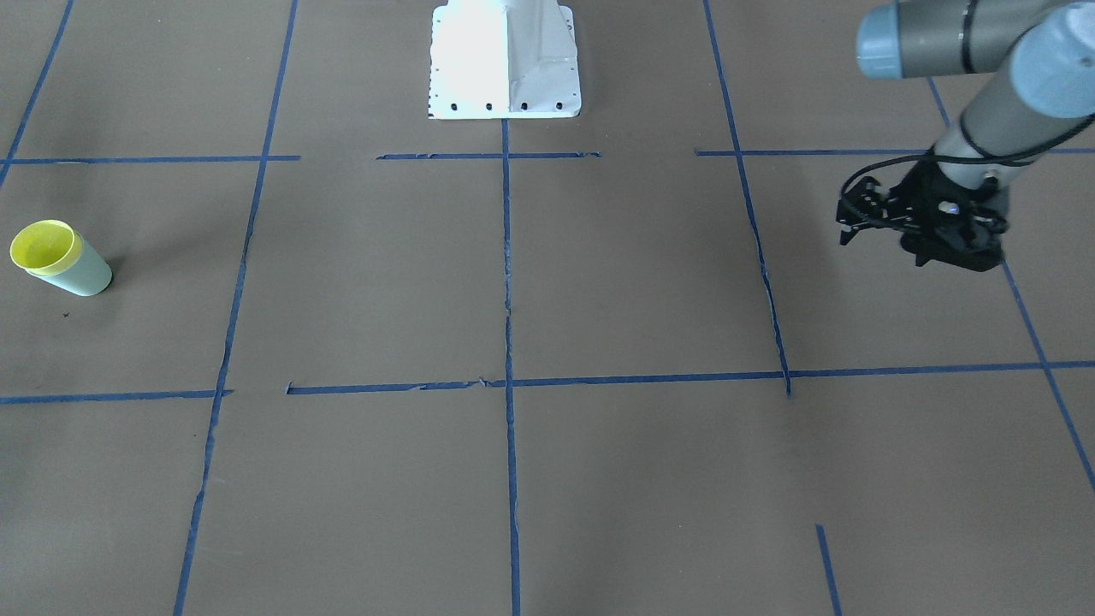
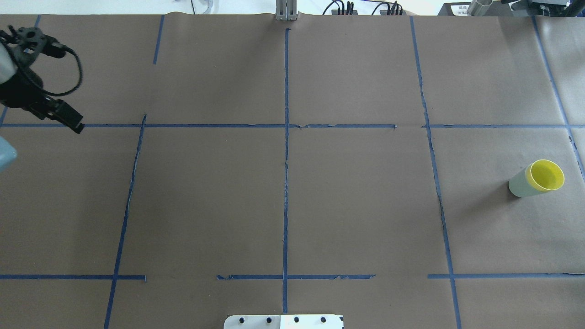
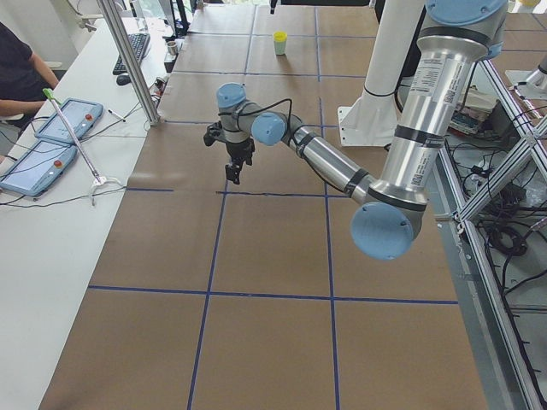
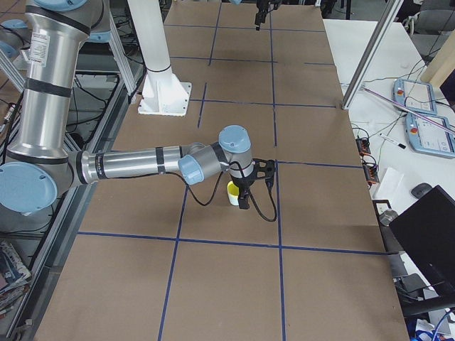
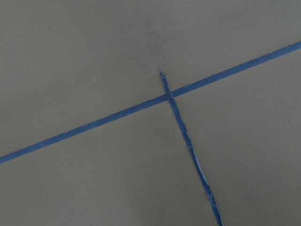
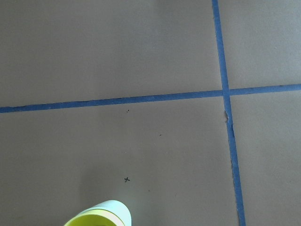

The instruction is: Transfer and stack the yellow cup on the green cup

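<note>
The yellow cup [image 2: 545,175] sits nested inside the green cup [image 2: 518,185]; only its rim and inside show. The stack stands upright on the table at my right side, and shows in the front view with the yellow cup [image 1: 43,245] in the green cup [image 1: 85,275]. Its rim is at the bottom of the right wrist view [image 6: 101,215]. My right gripper [image 4: 244,202] shows only in the exterior right view, close beside the stack; I cannot tell whether it is open or shut. My left gripper [image 2: 77,127] hangs over the table's far left, is open and holds nothing.
The table [image 2: 283,201] is covered in brown paper with a grid of blue tape lines [image 2: 286,137]. The white robot base [image 1: 505,60] stands at the table's near-robot edge. Operator tablets [image 3: 51,137] lie on a side bench beyond the table's far edge.
</note>
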Motion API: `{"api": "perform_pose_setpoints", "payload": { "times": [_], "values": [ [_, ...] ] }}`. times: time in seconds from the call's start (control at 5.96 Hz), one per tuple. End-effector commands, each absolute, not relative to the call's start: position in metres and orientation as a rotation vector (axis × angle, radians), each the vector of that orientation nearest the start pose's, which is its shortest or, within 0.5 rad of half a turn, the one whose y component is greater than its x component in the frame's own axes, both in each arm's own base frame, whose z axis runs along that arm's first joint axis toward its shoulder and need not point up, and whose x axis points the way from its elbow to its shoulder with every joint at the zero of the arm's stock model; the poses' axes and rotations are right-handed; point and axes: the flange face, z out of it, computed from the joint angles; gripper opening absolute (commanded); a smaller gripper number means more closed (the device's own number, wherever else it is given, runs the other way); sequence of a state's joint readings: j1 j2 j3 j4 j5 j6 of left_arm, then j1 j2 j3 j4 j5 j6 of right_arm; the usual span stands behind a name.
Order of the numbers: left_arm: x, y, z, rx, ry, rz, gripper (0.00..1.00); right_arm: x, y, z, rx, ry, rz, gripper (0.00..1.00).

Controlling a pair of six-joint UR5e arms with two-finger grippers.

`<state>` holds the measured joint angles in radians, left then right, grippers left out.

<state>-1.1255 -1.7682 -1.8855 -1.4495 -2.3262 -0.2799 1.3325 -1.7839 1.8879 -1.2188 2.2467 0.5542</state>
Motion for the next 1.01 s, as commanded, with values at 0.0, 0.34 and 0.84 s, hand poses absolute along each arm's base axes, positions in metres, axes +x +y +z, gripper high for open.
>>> {"api": "perform_pose_setpoints", "payload": {
  "times": [0.0, 0.34, 0.84],
  "values": [
    [0.095, -0.501, 0.496, -0.022, 0.907, 0.172, 1.0, -0.031, -0.428, 0.565, 0.146, -0.785, 0.136, 1.0],
    [0.002, -0.449, 0.576, 0.036, 0.888, 0.233, 1.0, -0.028, -0.428, 0.572, 0.141, -0.778, 0.128, 1.0],
    [-0.037, -0.416, 0.623, 0.028, 0.883, 0.222, 1.0, 0.022, -0.414, 0.6, 0.057, -0.8, -0.024, 1.0]
  ]
}}
